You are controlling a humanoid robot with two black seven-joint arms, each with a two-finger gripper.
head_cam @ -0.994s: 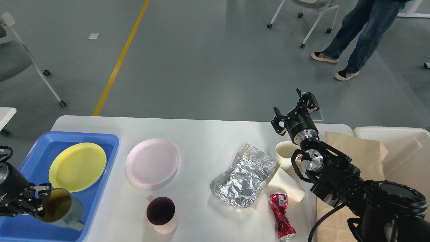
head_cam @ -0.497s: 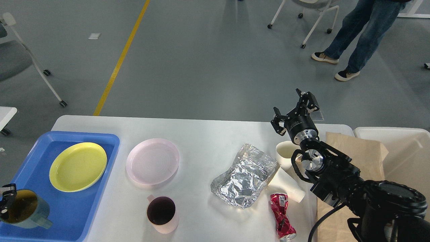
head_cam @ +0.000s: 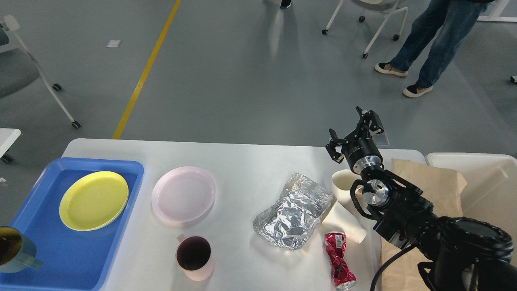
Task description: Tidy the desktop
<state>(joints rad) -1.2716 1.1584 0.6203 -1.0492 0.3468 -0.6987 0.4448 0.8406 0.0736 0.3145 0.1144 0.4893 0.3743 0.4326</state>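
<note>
Desktop (head_cam: 246, 161), white with rounded corners, fills the lower frame from the blue tray to the brown paper at right. Nearest edge: crushed red can (head_cam: 339, 261) lies at the front, its end touching the bottom of the view. Pink mug (head_cam: 194, 258) stands upright just left of centre, near the front edge, bare surface on both sides of it. Teal mug (head_cam: 14, 249) is held in the air by the left gripper over the front left corner of the blue tray (head_cam: 60, 258), partly cut off by the frame edge. Left gripper is not visible.

Mid-depth: yellow plate (head_cam: 93, 200) lies flat in the tray. Pink plate (head_cam: 183, 194) rests on the desktop just beside the tray's right rim, not touching it. Crumpled foil (head_cam: 294, 210) lies right of centre; a tipped paper cup (head_cam: 343, 221) touches its right side, and an upright paper cup (head_cam: 343, 182) stands just behind. Brown paper (head_cam: 428, 182) overhangs the right edge toward the cream bin (head_cam: 472, 165).

Right gripper (head_cam: 352, 132) is raised over the far right edge, fingers spread wide, holding nothing. Open strip of desktop runs along the far edge behind the plates and foil. Beyond: grey floor, yellow line (head_cam: 145, 68), a standing person (head_cam: 432, 40).
</note>
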